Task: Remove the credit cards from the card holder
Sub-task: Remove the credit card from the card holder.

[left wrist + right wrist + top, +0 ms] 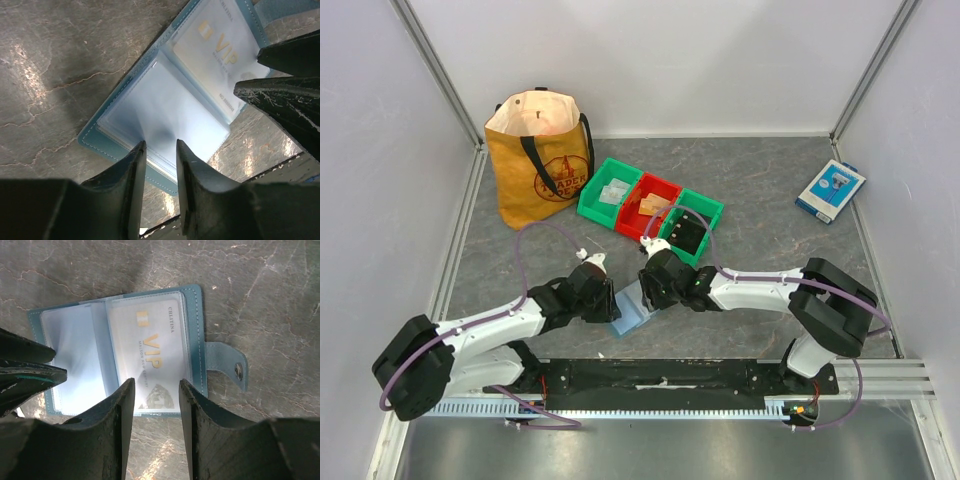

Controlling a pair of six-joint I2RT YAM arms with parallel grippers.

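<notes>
The left gripper [160, 146], fingers partly spread, is hovering at the empty-looking clear sleeve of the open card holder [150, 107]. The right gripper [156, 382], likewise spread, is straddling the VIP credit card [150, 340] sleeved in the other half. The card holder is lying flat on the tabletop [260, 300] between the arms. Extraction is just starting: next, one gripper should be pinning the card holder while the other pinches the card's edge. Only the overhead view is showing the bins [661, 181], possibly holding cards.
</notes>
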